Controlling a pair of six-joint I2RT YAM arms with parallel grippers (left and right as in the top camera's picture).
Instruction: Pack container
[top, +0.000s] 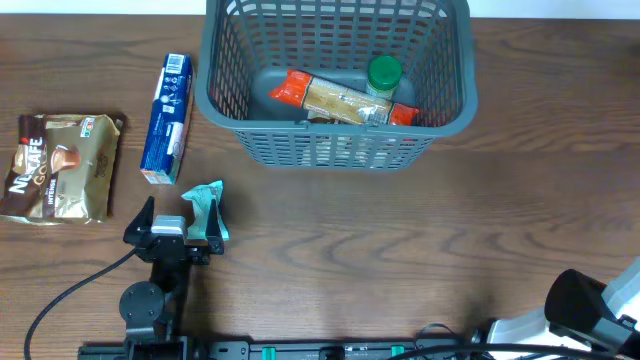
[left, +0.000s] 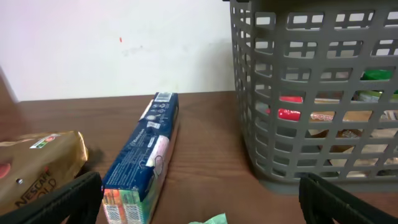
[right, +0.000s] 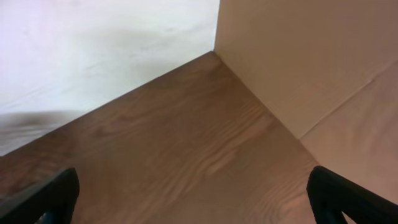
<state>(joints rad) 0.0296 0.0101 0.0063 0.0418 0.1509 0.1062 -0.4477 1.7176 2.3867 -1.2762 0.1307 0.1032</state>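
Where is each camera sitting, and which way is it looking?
Overhead: above the table, looking straight down at the basket, blue box and coffee pouch; shows the left gripper and right arm.
Left wrist: low on the left arm, facing forward toward the blue box and basket; its fingers frame the bottom corners.
Right wrist: on the right arm, tilted down at bare table; its fingers show.
Shared: overhead and left wrist both see basket, blue box, coffee pouch.

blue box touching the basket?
Apart. The left wrist view shows bare table between the blue box and the basket; overhead agrees.
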